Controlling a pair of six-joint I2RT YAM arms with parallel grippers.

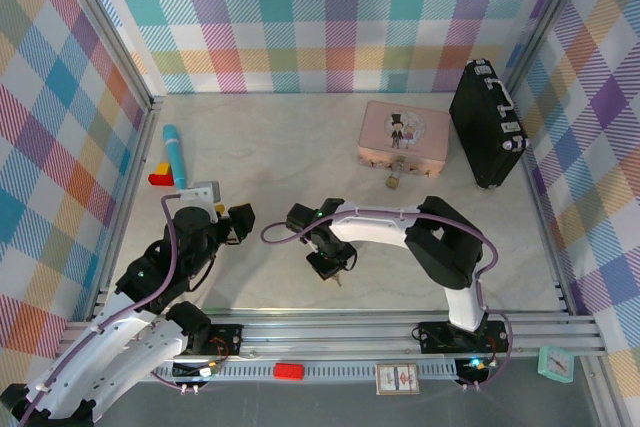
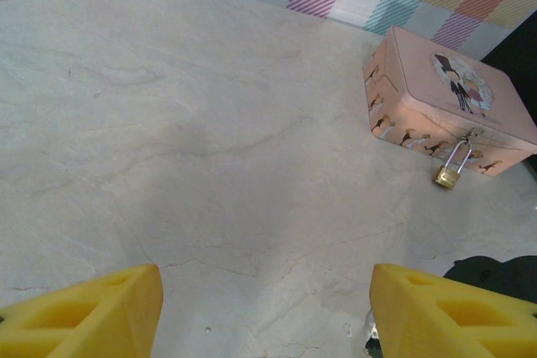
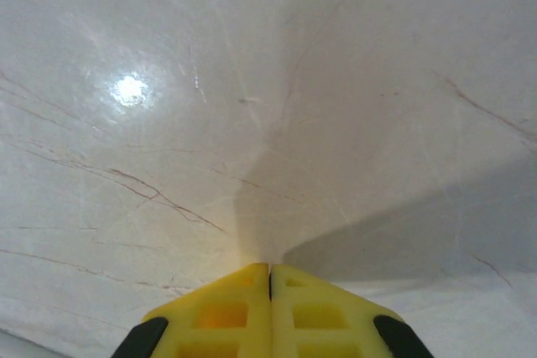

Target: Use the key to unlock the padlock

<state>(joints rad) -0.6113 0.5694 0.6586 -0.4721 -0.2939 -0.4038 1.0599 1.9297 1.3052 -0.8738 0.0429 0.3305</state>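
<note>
Pressing my right fingers (image 3: pixel 268 295) tightly together low over the counter (image 2: pixel 168 123), well short of the pink tin (image 2: pixel 453 94), I am hovering by a thin dark sliver, probably the key (image 1: pixel 338 282); whether I am gripping it I cannot tell. My left fingers (image 1: pixel 238 225) are gaping wide and empty, facing the padlock (image 2: pixel 449 175) hanging from the tin's clasp, likely waiting to steady it.

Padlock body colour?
The padlock has a brass-gold body; it shows best in the left wrist view.
</note>
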